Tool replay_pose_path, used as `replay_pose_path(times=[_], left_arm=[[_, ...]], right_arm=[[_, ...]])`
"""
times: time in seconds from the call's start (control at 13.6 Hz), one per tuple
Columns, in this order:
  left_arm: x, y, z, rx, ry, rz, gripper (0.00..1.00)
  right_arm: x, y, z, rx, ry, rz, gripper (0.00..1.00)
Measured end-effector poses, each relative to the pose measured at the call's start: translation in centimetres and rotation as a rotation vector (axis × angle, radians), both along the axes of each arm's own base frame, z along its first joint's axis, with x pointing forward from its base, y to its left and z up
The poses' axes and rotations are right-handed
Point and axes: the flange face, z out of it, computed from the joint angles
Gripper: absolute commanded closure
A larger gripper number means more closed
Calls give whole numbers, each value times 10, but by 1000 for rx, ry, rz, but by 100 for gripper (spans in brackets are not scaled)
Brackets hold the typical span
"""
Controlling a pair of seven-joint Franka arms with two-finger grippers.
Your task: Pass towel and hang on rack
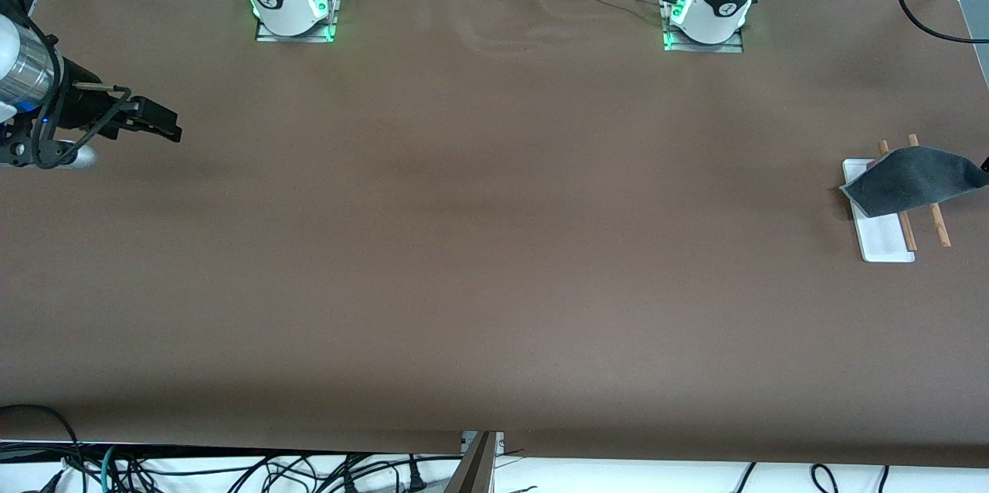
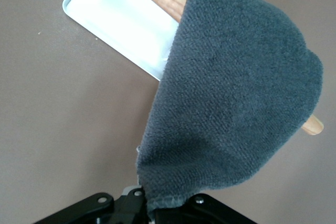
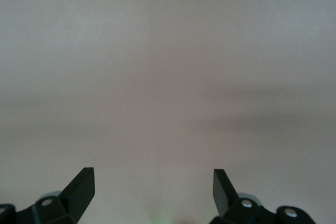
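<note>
The left tool (image 2: pixel 152 208) pinches the dark grey soft towel (image 1: pixel 912 180) over the white-based, wooden-rod rack (image 1: pixel 885 242), at the worktop's three o'clock, for draping; the right tool (image 1: pixel 158 122) waits wide at nine o'clock.

We record a dark grey towel (image 1: pixel 912 180) with a fine ribbed weave showing, a rack (image 1: pixel 881 234) with a plain white base and two light-brown grained wooden rods, a uniform brown table (image 1: pixel 479 246), and black fingers on the right gripper (image 3: pixel 152 192).
</note>
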Motion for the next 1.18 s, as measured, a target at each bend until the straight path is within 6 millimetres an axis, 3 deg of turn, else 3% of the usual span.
replay_pose_path(times=[0.07,0.59,0.81,1.18], left_arm=[[1,0,1,1,-1,0,0],[8,1,11,5,-32,5,0],[13,4,23,22,-52,3,0],[27,-5,84,14,-137,66,0]], right_arm=[[0,1,4,0,-8,2,1],[3,-15,40,1,-84,-25,1],[4,-16,43,1,-90,-26,1],[5,-17,41,1,-86,-29,1]])
